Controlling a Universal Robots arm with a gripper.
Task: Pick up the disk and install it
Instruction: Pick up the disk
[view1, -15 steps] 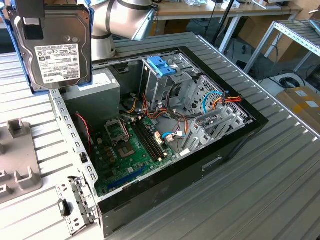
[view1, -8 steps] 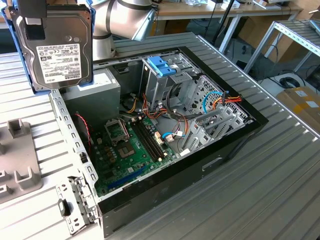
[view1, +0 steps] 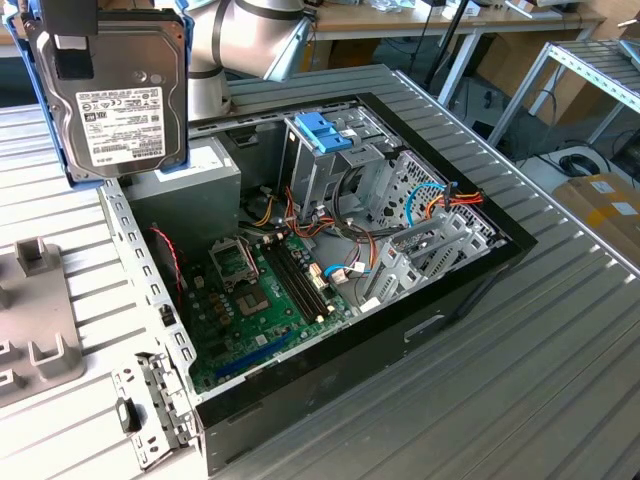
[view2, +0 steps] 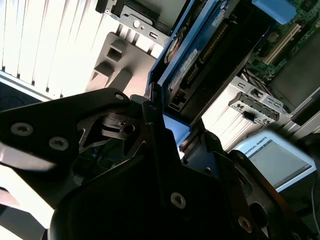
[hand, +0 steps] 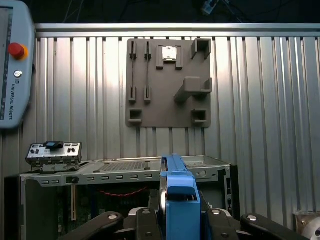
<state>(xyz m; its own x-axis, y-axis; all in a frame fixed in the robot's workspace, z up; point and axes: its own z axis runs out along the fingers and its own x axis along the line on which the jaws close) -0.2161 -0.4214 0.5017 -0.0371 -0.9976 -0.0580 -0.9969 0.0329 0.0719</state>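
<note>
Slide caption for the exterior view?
Gripper holds the disk aloft, label showing, not yet in the open computer case.

Blue-framed silver disk (view1: 122, 100), upright, aloft

Your ribbed metal table (view1: 560, 350) carried the open computer case (view1: 430, 325), which lay flat with its interior facing up. Near it, toward the exterior view's left, a grey fixture plate (view1: 40, 345) with raised blocks lay flat on the ribs, not touching the case. In the first wrist view, a pendant (hand: 12, 75) with a red button lay on the same surface.
</note>
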